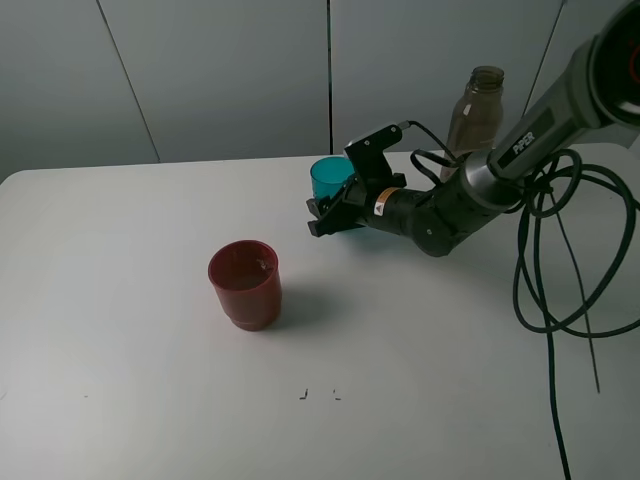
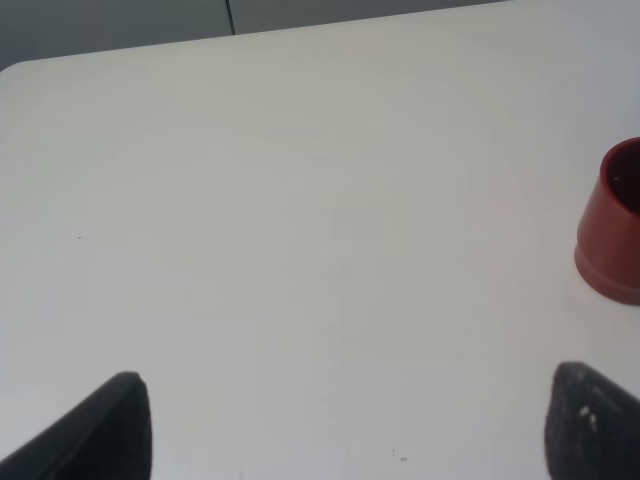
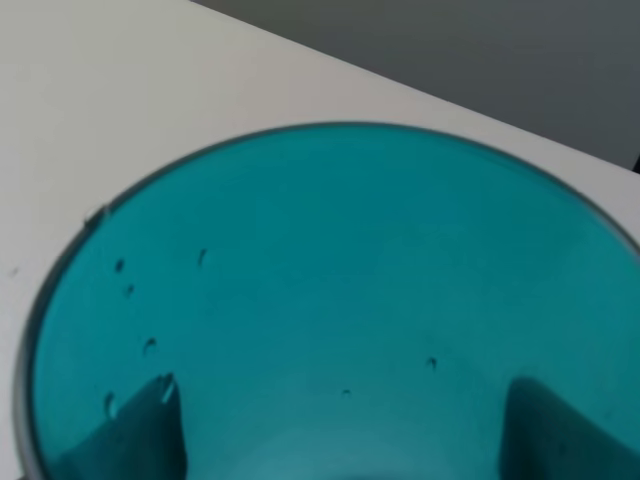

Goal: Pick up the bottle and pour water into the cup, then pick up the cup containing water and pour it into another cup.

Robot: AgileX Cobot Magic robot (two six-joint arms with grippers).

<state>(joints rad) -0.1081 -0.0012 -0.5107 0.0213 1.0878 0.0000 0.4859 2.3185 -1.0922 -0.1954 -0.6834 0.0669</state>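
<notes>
The teal cup (image 1: 328, 178) is held between the right claw's (image 1: 335, 212) fingers, upper centre of frame. The red cup (image 1: 246, 284) is seen lower left of it on the counter (image 1: 130, 330). The left claw (image 2: 340, 425) is spread wide.

A white desk (image 1: 120, 330) with a rounded far-left corner fills most of the view. Behind the desk stands a pale grey panelled wall (image 1: 220, 70), split by thin dark seams. Soft, even light falls on the desk, casting faint shadows.
</notes>
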